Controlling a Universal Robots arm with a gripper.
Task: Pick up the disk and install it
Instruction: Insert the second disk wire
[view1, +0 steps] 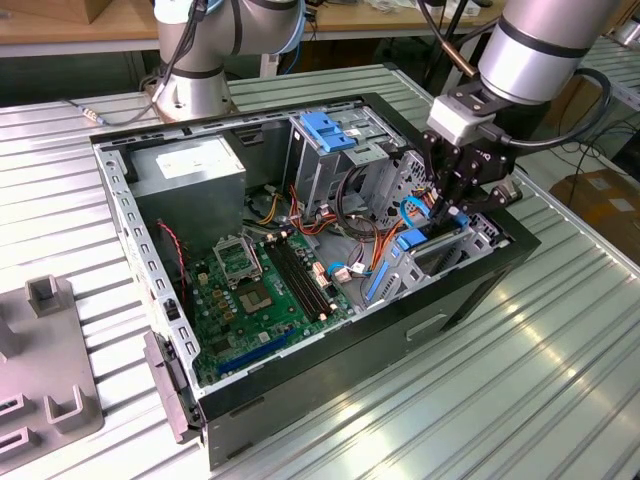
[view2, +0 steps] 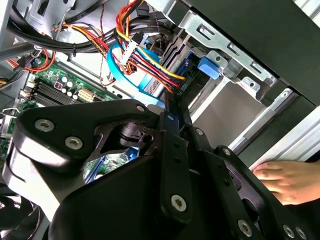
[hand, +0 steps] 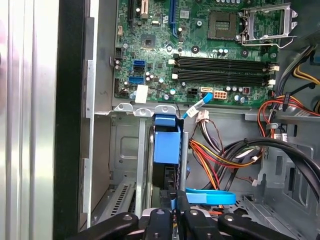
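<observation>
Gripper (view1: 447, 205) low inside the open computer case (view1: 330, 350), at the corner bay on the exterior view's right. In the first wrist view its black fingers (hand: 172, 220) are pressed together on the edge of the disk (hand: 166, 145), which stands on edge in its blue carrier, partway down the bay's metal slot. So: pinching the disk, disk already in the mouth of the bay.

Step in hand, as I judge it: the install, not the pick-up. The carrier looks entered but not seated.

Next move calls for a straight push along the slot with the carrier kept square to the guide rails. The bundle of coloured wires (hand: 220, 150) and a flat blue cable (hand: 210, 196) lie just beside the bay and could snag.

A person's hand (view2: 290, 181) rests on the tabletop, away from the case.

Farther in: motherboard (view1: 260, 290) on the case floor, grey power supply (view1: 190, 170), tall drive cage (view1: 335, 150). Ribbed tabletop (view1: 520, 380) under all.
</observation>
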